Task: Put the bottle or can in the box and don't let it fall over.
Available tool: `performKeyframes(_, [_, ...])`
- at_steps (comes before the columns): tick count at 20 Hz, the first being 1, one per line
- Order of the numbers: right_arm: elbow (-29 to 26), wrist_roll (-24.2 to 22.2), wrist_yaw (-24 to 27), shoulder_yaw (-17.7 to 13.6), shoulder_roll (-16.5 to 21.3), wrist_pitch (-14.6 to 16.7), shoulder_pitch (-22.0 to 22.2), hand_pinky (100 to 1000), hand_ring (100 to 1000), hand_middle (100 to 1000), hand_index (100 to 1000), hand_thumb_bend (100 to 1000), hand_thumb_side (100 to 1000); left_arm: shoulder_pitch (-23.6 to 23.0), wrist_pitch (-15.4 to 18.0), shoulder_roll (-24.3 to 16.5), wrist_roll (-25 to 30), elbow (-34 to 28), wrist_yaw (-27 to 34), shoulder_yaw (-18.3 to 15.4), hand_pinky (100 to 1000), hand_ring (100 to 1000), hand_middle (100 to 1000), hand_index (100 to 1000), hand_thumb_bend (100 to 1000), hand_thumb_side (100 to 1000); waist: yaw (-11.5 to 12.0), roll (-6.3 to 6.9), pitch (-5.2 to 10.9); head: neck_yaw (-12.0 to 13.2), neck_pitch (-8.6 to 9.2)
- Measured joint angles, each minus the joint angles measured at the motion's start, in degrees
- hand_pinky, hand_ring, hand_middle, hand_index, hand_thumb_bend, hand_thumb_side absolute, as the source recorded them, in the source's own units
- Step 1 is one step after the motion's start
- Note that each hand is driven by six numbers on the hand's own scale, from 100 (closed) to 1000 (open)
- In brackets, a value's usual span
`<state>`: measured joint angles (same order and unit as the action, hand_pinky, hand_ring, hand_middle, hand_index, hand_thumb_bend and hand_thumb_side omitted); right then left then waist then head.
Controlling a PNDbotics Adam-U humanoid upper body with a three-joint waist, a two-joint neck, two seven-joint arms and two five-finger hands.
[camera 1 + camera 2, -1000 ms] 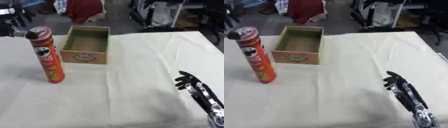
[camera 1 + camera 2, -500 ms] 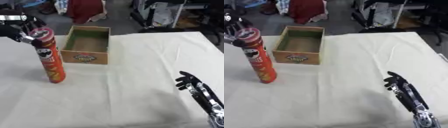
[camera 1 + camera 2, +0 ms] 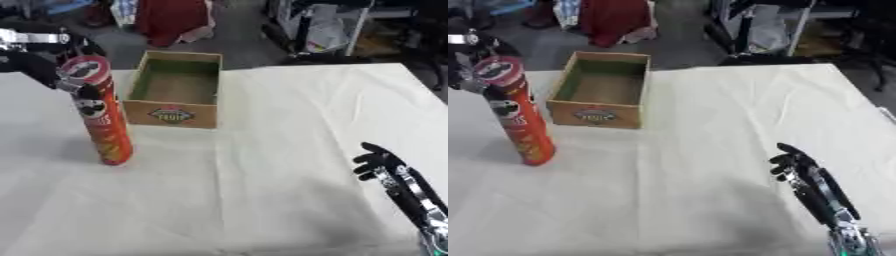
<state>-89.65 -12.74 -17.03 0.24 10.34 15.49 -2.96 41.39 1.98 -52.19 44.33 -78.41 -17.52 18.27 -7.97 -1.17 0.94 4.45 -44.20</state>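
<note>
Can (image 3: pixel 101 112) upright on cloth (image 3: pixel 262 150), left of frame, just left of box (image 3: pixel 175 90). Left hand (image 3: pixel 48 67) at can's top, fingers curled round it. Right hand (image 3: pixel 381 165) lower right, fingers relaxed, holding nothing.

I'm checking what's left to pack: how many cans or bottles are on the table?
1. A tall red can stands upright on the white cloth, left of the empty wooden box, with the left hand at its top. Nothing seems hidden.
</note>
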Motion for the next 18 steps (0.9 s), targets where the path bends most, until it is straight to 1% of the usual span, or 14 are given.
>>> performKeyframes(2, [0.0,0.0,0.0,0.0,0.0,0.0,0.0,635,668,689,921,100,950,0.04,-0.02,0.31,-0.24,0.05,-0.8,0.21,596,628,719,928,731,660,-0.03,0.0,0.0,0.0,0.0])
performKeyframes(8, [0.0,0.0,0.0,0.0,0.0,0.0,0.0,635,668,689,921,100,953,0.07,0.09,0.86,-1.17,0.48,-3.68,0.61,554,592,696,918,660,639,-0.14,0.0,0.0,0.02,0.0])
performKeyframes(11, [0.0,0.0,0.0,0.0,0.0,0.0,0.0,635,668,689,921,100,954,0.07,0.23,0.88,-1.29,0.74,-4.33,0.65,531,581,689,916,607,624,-0.15,-0.01,0.0,0.02,0.0])
performKeyframes(18, [0.0,0.0,0.01,0.0,0.0,0.0,0.0,635,668,689,920,100,964,0.07,0.27,1.08,-1.26,1.34,-4.75,0.64,494,544,666,916,561,596,-0.19,-0.01,0.0,0.02,0.0])
